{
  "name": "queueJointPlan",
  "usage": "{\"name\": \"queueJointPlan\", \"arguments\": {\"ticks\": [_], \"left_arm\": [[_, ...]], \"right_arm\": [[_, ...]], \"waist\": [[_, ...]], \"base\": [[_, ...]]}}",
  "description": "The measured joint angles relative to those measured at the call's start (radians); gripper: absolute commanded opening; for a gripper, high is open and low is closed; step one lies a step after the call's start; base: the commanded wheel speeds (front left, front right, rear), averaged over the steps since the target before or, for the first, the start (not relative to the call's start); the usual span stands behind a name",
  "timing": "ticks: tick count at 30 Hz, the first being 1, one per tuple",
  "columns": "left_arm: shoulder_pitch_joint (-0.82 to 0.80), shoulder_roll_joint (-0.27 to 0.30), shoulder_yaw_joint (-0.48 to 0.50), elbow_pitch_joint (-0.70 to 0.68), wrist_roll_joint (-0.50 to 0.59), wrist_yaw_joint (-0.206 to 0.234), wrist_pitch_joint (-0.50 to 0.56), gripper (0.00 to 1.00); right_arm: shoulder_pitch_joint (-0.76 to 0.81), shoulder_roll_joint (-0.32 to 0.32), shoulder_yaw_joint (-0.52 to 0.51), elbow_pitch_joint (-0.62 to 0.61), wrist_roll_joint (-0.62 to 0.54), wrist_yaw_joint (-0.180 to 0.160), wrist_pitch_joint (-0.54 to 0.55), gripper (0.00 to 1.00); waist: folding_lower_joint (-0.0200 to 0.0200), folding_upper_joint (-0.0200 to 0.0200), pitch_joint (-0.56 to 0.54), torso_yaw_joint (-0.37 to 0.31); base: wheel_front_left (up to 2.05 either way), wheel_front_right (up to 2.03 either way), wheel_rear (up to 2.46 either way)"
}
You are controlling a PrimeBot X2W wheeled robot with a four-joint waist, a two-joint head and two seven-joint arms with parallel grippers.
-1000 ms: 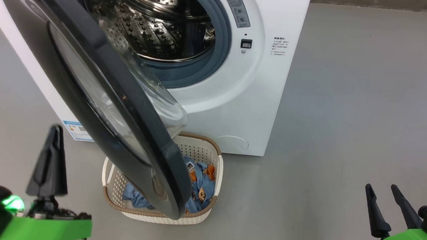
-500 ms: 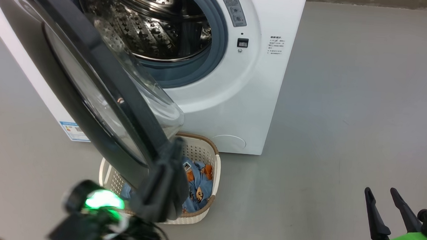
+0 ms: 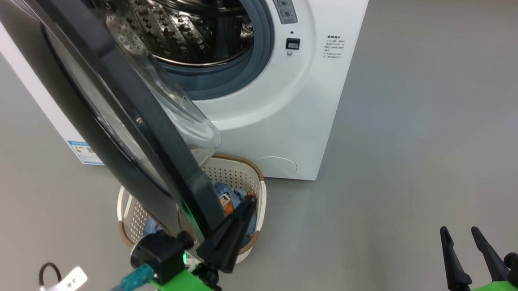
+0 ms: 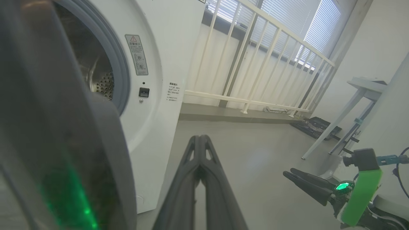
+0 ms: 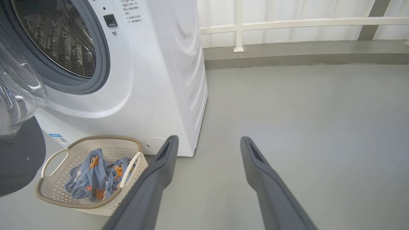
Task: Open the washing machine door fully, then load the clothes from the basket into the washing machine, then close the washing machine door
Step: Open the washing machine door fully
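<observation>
The washing machine door (image 3: 121, 110) is seen part-open over the basket (image 3: 240, 160) at lower centre, clothes (image 5: 86, 175) half hidden. The left gripper (image 3: 250, 200), shut tight w/ nothing held, is set at the door's lower edge, prob. to push it wider; contact can't be told. The right gripper (image 3: 459, 229) is held wide open, empty, lower right

Big white box-shaped washing machine (image 3: 287, 120): one, at 12 o'clock.
Round washing machine door (image 3: 160, 144) with black ring and clear glass: one, at 10 o'clock.
Small cream plastic basket (image 5: 108, 206) with holes: one, at 6 o'clock.
White handles (image 5: 52, 159) on it: two.
Light blue clothes (image 5: 86, 177) with cartoon faces: one bundle.
Small blue label sticker (image 3: 83, 152): one, at 8 o'clock.
Grippers: two, the left gripper (image 3: 250, 201) at 6 o'clock, the right gripper (image 3: 459, 229) at 4 o'clock.
Long dark fingers (image 5: 153, 179): two on each, four in all.
</observation>
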Motion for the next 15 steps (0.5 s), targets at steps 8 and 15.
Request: {"name": "queueJointPlan", "arguments": {"ticks": [8, 15], "left_arm": [[-0.042, -0.005, 0.012, 0.135, -0.059, 0.0, -0.013, 0.0], [-0.056, -0.03, 0.019, 0.159, -0.079, -0.005, -0.013, 0.0]], "right_arm": [[-0.001, 0.001, 0.002, -0.002, -0.001, 0.0, 0.0, 1.0], [-0.003, 0.001, 0.003, -0.006, -0.001, 0.0, 0.0, 1.0]], "waist": [[0.0, 0.0, 0.006, 0.002], [0.0, 0.0, 0.01, 0.01]], "base": [[0.0, 0.0, 0.0], [0.0, 0.0, 0.0]]}}
